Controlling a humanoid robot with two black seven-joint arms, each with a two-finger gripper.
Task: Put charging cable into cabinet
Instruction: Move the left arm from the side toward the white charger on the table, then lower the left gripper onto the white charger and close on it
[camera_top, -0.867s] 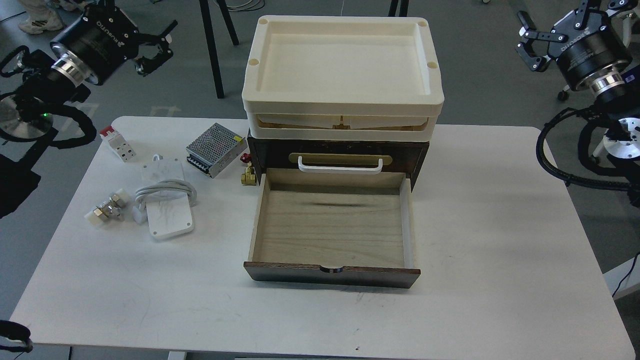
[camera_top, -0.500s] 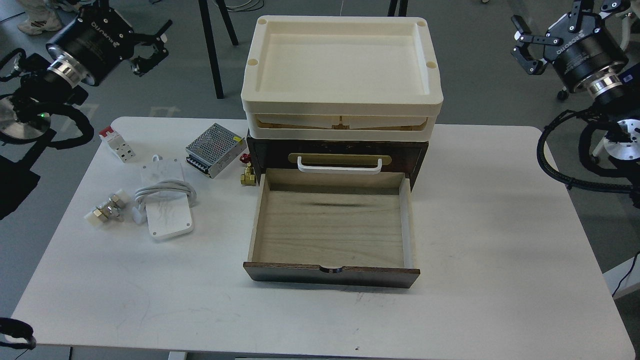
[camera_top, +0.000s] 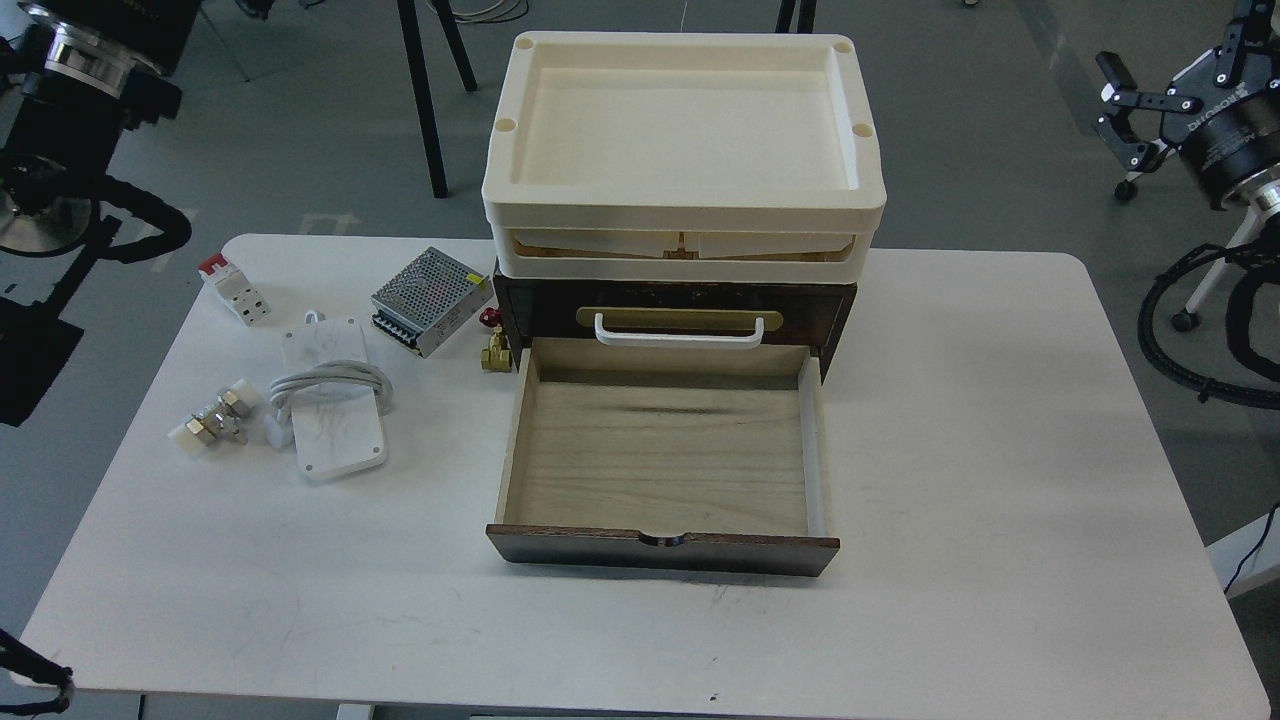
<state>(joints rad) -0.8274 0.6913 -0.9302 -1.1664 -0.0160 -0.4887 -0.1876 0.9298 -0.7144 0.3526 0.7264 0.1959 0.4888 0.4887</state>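
Your right gripper (camera_top: 1128, 112) hangs off the table's far right corner, fingers apart, holding nothing. Your left gripper is out of frame; only the arm shows at top left.

White table (camera_top: 1000, 450). On it the cabinet (camera_top: 838, 312), dark brown, lower drawer (camera_top: 660, 460) pulled out toward you; light wood inside, nothing in it. The upper drawer is closed, white handle (camera_top: 679, 333) on a brass plate. A cream tray (camera_top: 682, 210) sits on top of the cabinet, bare.

The charging cable (camera_top: 332, 400) lies flat on the table left of the drawer, well apart from it. White brick, faint scuffs, pale cord looped across its middle. Mesh-topped power supply (camera_top: 423, 286) just behind it; brass fittings (camera_top: 213, 420) to its left.
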